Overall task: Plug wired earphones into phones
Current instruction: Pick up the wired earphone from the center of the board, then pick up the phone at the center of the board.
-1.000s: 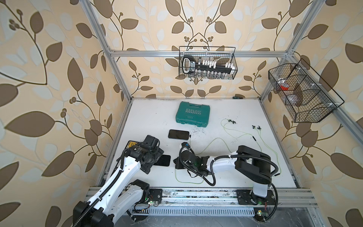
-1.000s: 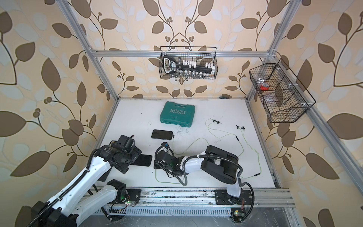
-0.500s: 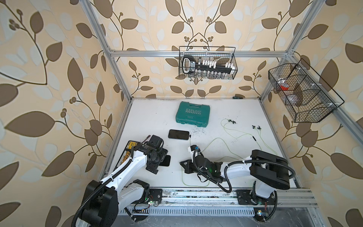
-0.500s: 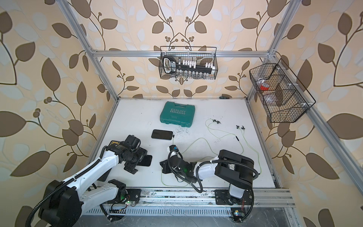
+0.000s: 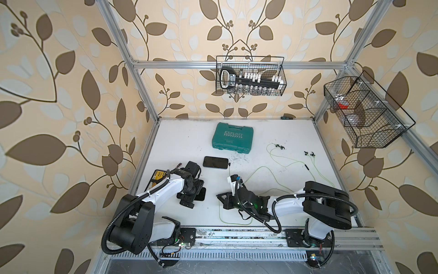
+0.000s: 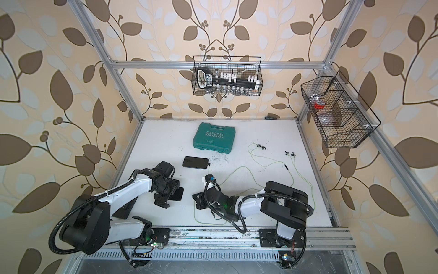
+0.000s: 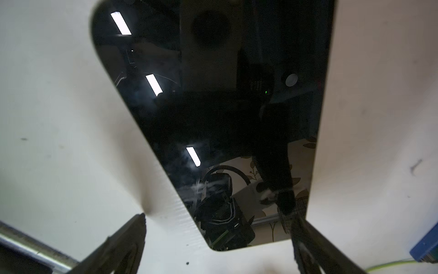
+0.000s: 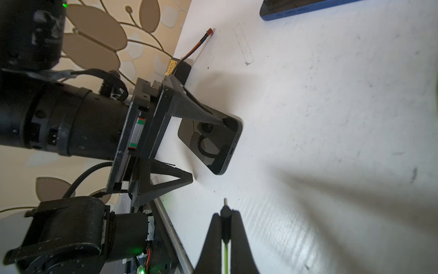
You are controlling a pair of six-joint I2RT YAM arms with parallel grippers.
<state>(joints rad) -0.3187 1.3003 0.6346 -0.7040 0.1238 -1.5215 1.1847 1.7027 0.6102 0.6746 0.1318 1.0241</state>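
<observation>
Yellow-green cable (image 8: 226,256) runs up between the fingers of the right gripper (image 8: 225,214). They are pinched tight on the small black plug (image 8: 225,206), low on its body, so the metal pin sticks out bare and can go in first. The pin points toward the port end of the near phone (image 8: 213,142), close to it but with a gap of bare table (image 5: 180,142) between.

Taking the back wall as twelve o'clock, that phone lies flat at about eight o'clock on the table. The left gripper (image 8: 208,150) straddles it with its jaws spread wide. One finger sits at a corner of the phone and the other stands clear of the opposite edge, so nothing is clamped. I'd say it is there to brace the phone so that the push of the plug won't slide it away.

The far phone (image 5: 215,162) lies at ten o'clock, just off centre. A cable meets its end, and it looks to be plugged in already. The earbuds (image 5: 309,153) trail off toward two o'clock, and the green case (image 5: 232,138) sits at twelve, out of the way.
</observation>
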